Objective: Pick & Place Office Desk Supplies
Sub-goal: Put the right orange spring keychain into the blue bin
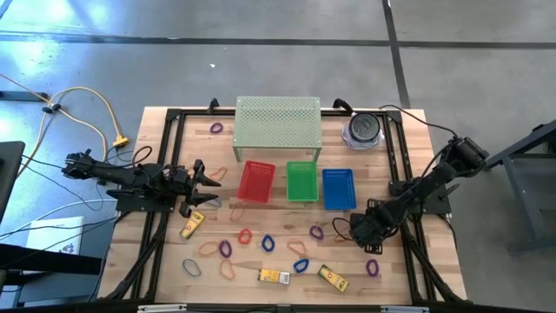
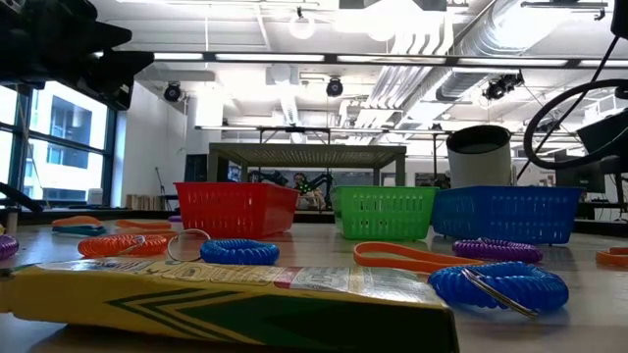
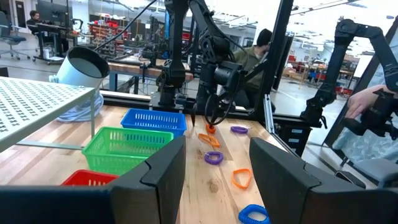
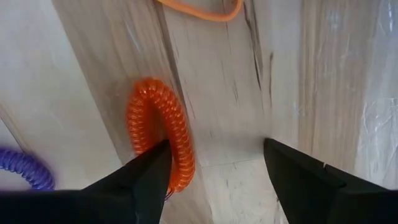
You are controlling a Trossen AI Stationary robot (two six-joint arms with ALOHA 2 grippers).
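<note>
Rubber-band and coil loops in red, orange, blue and purple lie scattered on the wooden table [image 1: 261, 222], with three yellow boxes [image 1: 192, 225] [image 1: 274, 276] [image 1: 332, 277]. My right gripper [image 4: 216, 144] is open and points down at the table right of centre [image 1: 354, 230]. It stands at an orange coil loop [image 4: 158, 127], which lies flat. One finger [image 4: 146, 174] is over the loop's rim, the other [image 4: 298, 180] is over bare wood. My left gripper [image 1: 215, 188] is open and empty, held level at the table's left, left of the red basket [image 1: 256, 181]. My right gripper comes from above, pointing down. One finger overlaps the orange coil loop's near rim [image 4: 177, 158]. I cannot tell whether it touches the loop. The loop lies flat on the table.
Red, green [image 1: 301, 181] and blue [image 1: 338, 188] baskets stand in a row mid-table. A perforated pale-green shelf [image 1: 278, 126] stands behind them, and a grey cup-like container [image 1: 363, 130] stands at the far right. A purple loop [image 4: 25, 168] lies close by. People show beyond the table [image 3: 264, 43].
</note>
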